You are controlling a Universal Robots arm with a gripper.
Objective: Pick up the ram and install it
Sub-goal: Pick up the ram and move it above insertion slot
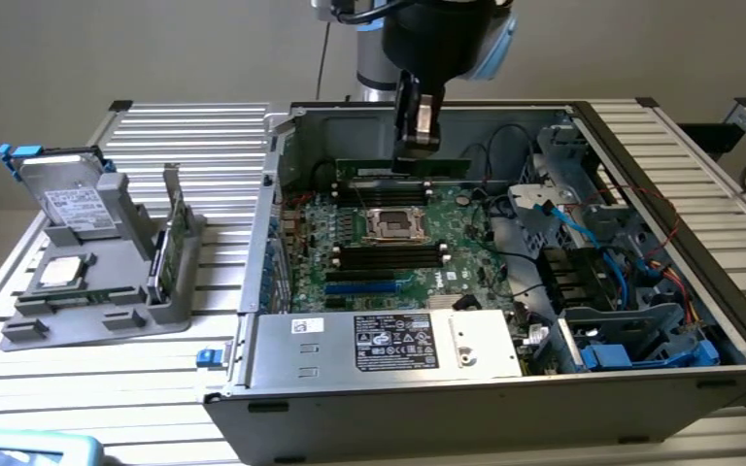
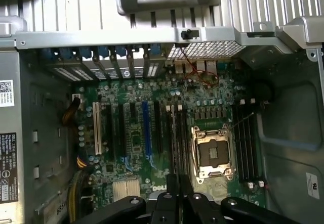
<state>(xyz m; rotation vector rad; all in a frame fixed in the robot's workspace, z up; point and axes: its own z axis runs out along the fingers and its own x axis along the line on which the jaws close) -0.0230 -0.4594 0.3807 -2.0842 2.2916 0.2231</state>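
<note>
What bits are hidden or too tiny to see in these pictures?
Exterior view: the hand covers the middle of the ram, so where they touch is hidden.
Wrist view: most of the hand is cut off by the picture edge.
Exterior view: writing on the big label is too small to read.

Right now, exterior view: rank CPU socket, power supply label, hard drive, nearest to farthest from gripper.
From the gripper:
1. CPU socket, mid motherboard.
2. Power supply label, case's near edge.
3. Hard drive, outside case, exterior view's left.
</note>
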